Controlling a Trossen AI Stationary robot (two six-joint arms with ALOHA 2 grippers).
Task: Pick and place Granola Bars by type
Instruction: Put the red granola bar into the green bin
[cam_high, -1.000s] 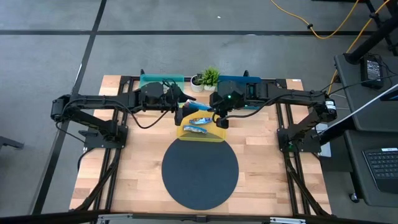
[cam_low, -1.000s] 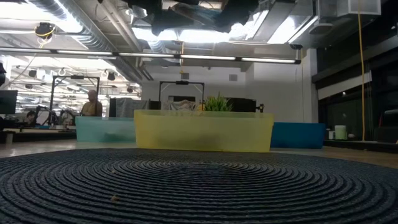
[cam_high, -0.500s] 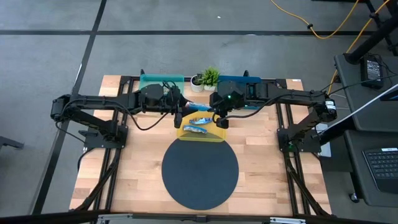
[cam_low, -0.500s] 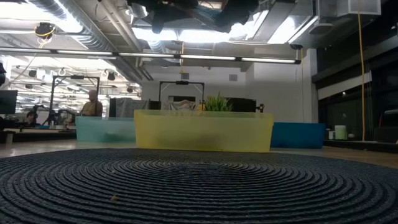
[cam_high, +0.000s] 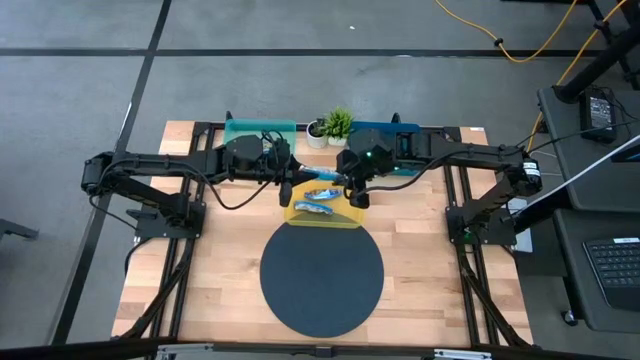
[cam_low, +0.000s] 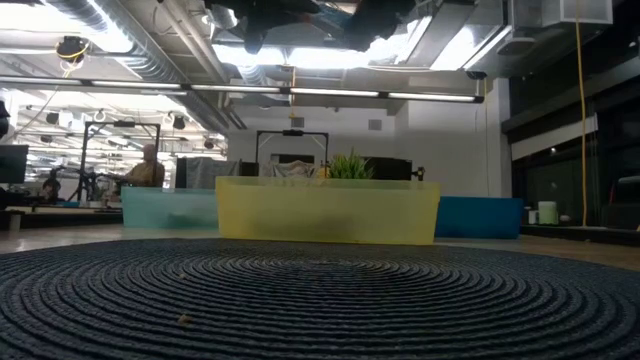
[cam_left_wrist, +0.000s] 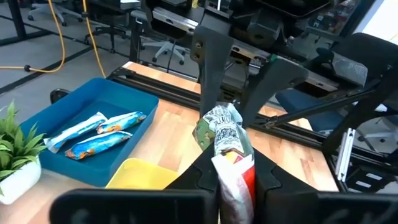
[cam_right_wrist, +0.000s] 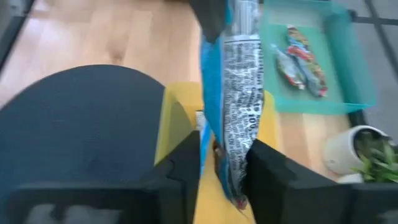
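One granola bar (cam_high: 322, 178), with a red-green print and a blue foil back, hangs in the air over the yellow tray (cam_high: 322, 218) between my two grippers. My left gripper (cam_left_wrist: 229, 163) is shut on the bar's (cam_left_wrist: 227, 134) left end. My right gripper (cam_right_wrist: 224, 155) faces it from the right. Its fingers stand on either side of the bar's (cam_right_wrist: 239, 93) other end, slightly apart. Two more bars (cam_high: 317, 203) lie flat in the yellow tray. In the low view only the undersides of both grippers (cam_low: 300, 12) show at the top. My left gripper pinches the bar's near end (cam_left_wrist: 231, 167) between its two fingers, coming level from the table's left. The bar runs on along the fingers toward my right gripper and is lifted clear above the yellow tray. My right gripper: I cannot tell whether its fingers (cam_right_wrist: 186, 158) touch the bar's end.
A blue tray (cam_left_wrist: 93, 99) at the far right holds three bars (cam_left_wrist: 93, 134). A teal tray (cam_right_wrist: 339, 37) at the far left holds bars (cam_right_wrist: 301, 53) too. A potted plant (cam_high: 335, 124) stands between them. A round dark mat (cam_high: 322, 272) lies near the front.
My left gripper has shut on the bar's left end while both arms kept their places above the yellow tray. The bar stays level in the air between the two grippers.
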